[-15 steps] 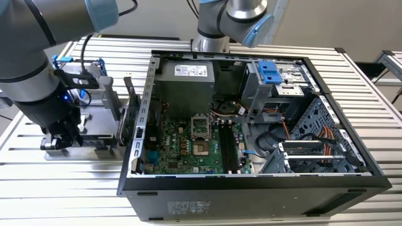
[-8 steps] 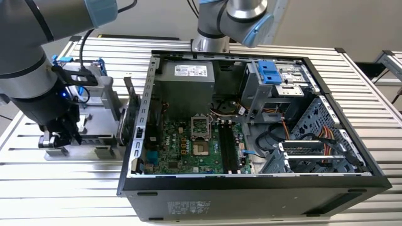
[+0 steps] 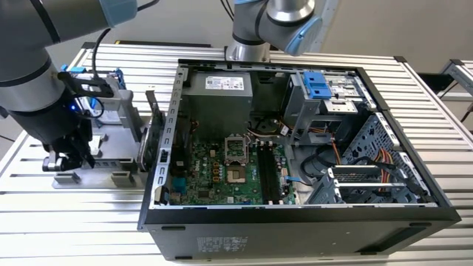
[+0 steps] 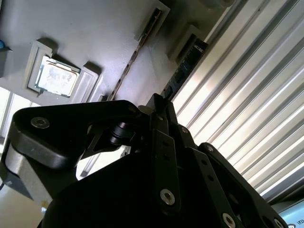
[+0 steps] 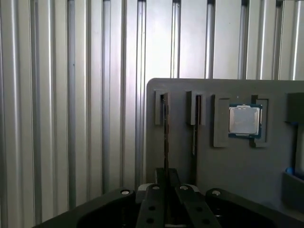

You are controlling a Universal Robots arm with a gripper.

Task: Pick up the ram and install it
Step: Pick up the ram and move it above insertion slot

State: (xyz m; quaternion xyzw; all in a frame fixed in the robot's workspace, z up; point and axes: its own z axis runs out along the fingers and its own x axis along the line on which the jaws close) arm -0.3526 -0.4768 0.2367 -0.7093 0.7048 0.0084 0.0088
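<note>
— Where is the ram?
— Check your first wrist view. The ram [image 5: 165,126] hangs on edge above the outermost slot of the grey fixture [image 5: 228,166]. That slot is just beside the fixture's border and the bare slats of the counter [image 5: 71,95].
— And the tool?
— Your tool [image 5: 166,175] is narrow, its fingers drawn in on the ram's upper edge. The stick runs straight in between them.
— What sits around it?
— A second stick [image 5: 195,126] stands in the next slot, just beside yours. Past that, a processor chip [image 5: 244,120] lies flat in its pocket.
— And farther out?
— In the exterior view you see the fixture on the counter beside the open computer case [image 3: 296,233], on the exterior view's left. The motherboard [image 3: 214,172] lies uncovered inside the case.
</note>
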